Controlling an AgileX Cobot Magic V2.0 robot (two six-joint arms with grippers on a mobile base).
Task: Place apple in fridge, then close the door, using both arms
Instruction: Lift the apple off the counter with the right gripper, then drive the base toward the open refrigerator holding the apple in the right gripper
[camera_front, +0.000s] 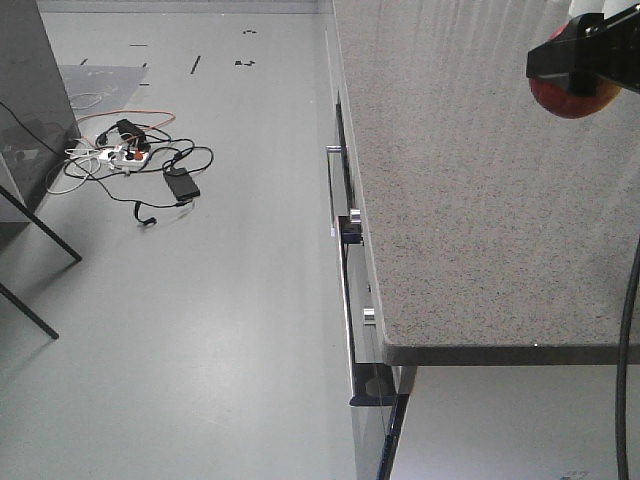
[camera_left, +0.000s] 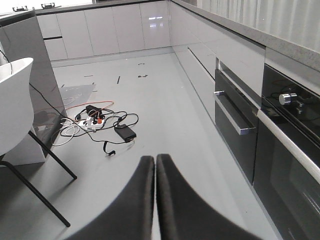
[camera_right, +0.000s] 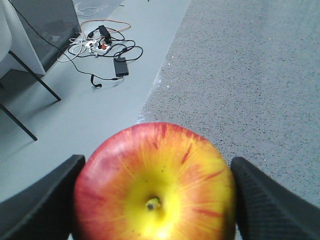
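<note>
We've got our left gripper (camera_left: 155, 160) near, tips pressed together over grey floor (camera_left: 165, 100); tangled cables (camera_left: 100, 122) far left, dark oven fronts (camera_left: 240, 125) along the right.

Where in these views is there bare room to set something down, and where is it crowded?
The speckled countertop is bare from its front edge above the oven handles back. The floor is open between the cabinets and the cable tangle. It is crowded around those cables, beside the dark panel and chair legs.
</note>
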